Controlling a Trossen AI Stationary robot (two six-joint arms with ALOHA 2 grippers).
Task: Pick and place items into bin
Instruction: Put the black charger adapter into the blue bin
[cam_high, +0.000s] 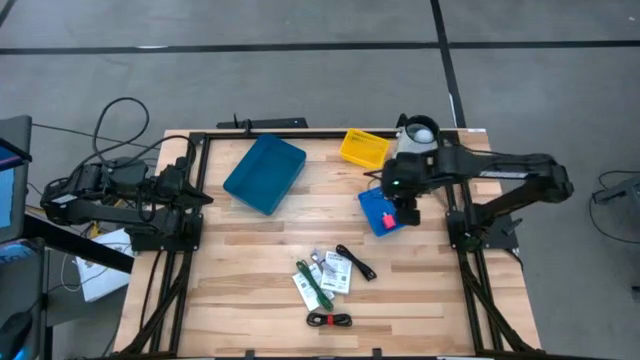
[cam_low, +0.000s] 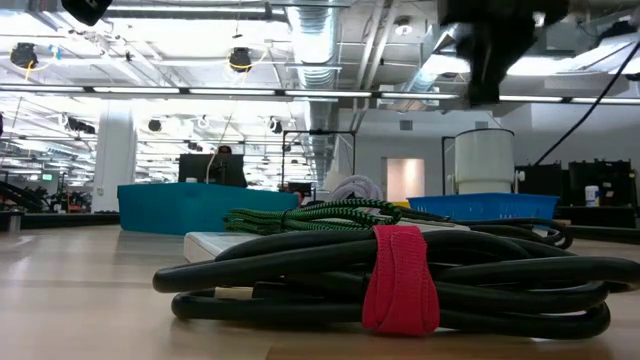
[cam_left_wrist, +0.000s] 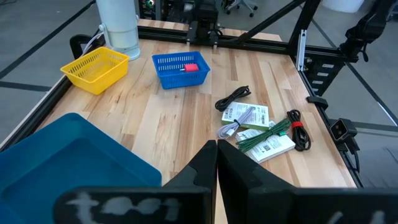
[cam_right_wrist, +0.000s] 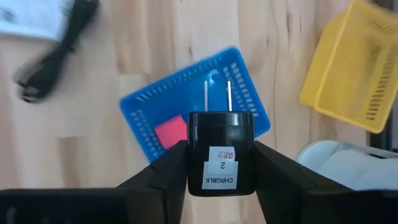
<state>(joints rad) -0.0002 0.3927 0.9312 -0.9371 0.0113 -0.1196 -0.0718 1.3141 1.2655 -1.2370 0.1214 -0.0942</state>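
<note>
My right gripper (cam_high: 404, 210) hangs over the small blue basket (cam_high: 376, 212) and is shut on a black plug-in charger (cam_right_wrist: 221, 152). The charger has two metal prongs and a white label. A red-pink piece (cam_right_wrist: 170, 132) lies in that basket. Near the front of the table lie white printed cards with a green strip (cam_high: 318, 280), a black cord (cam_high: 356, 263) and a coiled black cord with a red strap (cam_high: 328, 320). My left gripper (cam_left_wrist: 216, 155) waits shut at the table's left edge, beside a teal bin (cam_left_wrist: 62, 162). My right gripper pinches the charger's two opposite side faces (cam_right_wrist: 193, 155) between its two fingers. The fingers point steeply down from above. The charger is lifted clear above the blue basket, and its prongs (cam_right_wrist: 216, 96) point away from the gripper, down toward the basket.
A yellow basket (cam_high: 364, 148) and a white cylinder (cam_high: 420, 130) stand at the far right, close behind the blue basket. The teal bin (cam_high: 264, 172) sits at the far middle-left. Bare wood lies between the baskets and the pile of items.
</note>
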